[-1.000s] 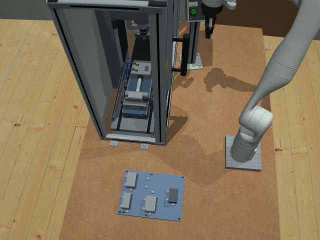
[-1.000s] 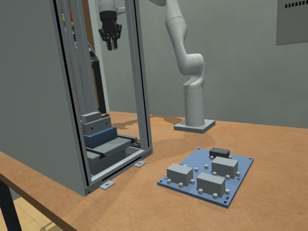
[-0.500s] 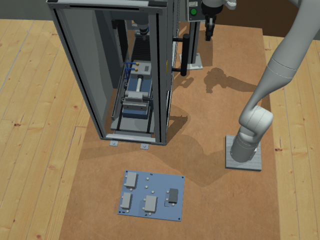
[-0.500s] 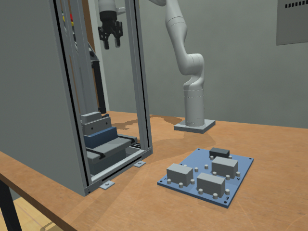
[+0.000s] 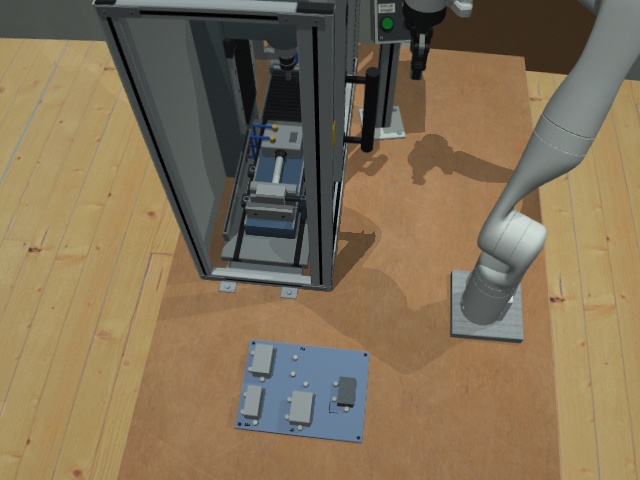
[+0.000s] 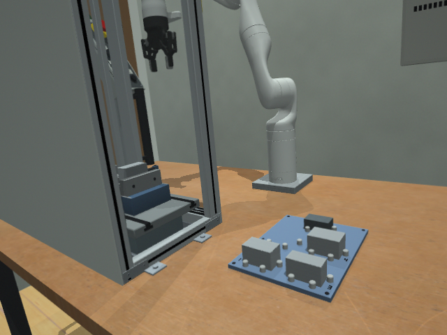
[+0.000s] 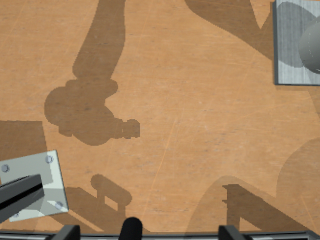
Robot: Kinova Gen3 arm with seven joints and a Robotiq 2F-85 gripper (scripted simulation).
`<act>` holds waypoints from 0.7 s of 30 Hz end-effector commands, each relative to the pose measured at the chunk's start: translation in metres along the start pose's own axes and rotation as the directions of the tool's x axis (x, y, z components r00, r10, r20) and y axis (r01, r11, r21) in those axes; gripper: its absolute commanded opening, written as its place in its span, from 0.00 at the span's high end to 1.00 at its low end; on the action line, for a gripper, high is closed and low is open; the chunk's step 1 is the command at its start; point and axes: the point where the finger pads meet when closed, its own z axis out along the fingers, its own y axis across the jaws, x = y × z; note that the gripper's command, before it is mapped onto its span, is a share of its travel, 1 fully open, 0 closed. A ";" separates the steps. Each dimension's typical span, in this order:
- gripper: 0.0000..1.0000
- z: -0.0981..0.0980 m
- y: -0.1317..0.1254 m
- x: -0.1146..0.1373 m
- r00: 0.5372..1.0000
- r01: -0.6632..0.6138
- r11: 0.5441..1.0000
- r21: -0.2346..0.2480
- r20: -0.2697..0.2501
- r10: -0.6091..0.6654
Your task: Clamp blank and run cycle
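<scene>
Status: we count one blank (image 5: 269, 190) already lying between the vise (image 5: 272, 206) jaws inside the guard (image 5: 217, 144), toward the left edge of the desk. Whether it sits hard against the fixed jaw and the work stop, or whether the low bars stand upright, we cannot tell.

Plate (image 5: 320, 408), near the front edge: three blanks (image 6: 260, 252) (image 6: 306, 267) (image 6: 325, 241) and the dark setting master (image 6: 318, 220), all upright; one nest vacant.

Gripper (image 6: 161, 61): released, fingers spread wide, nothing between them. We hang high at the back edge, just beside the control column (image 5: 387, 77), with the green CYCLE START button (image 5: 386, 23) near our fingers. The VISE AIR knob is out of view, so we cannot say whether it is in.

Door: its black handle (image 5: 370, 109) stands toward the column end; we judge the door open and the shutting not yet done. No lit amber lamp in view.

Remaining, by our judgement: confirm clamp, shut door, press CYCLE START.

Obstacles: column and door handle stand close to our fingers; the column's base plate (image 7: 35, 182) lies below them.
</scene>
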 end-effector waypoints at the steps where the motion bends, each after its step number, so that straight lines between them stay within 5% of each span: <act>1: 0.20 0.000 -0.019 0.000 1.000 0.000 1.000 0.000 0.000 0.000; 14: 0.20 0.000 -0.025 0.000 1.000 0.000 1.000 0.000 0.000 0.000; 19: 0.20 0.000 -0.025 0.000 0.995 0.000 1.000 0.000 0.105 0.000; 21: 0.20 0.000 -0.025 0.000 0.995 0.000 1.000 0.000 0.105 0.000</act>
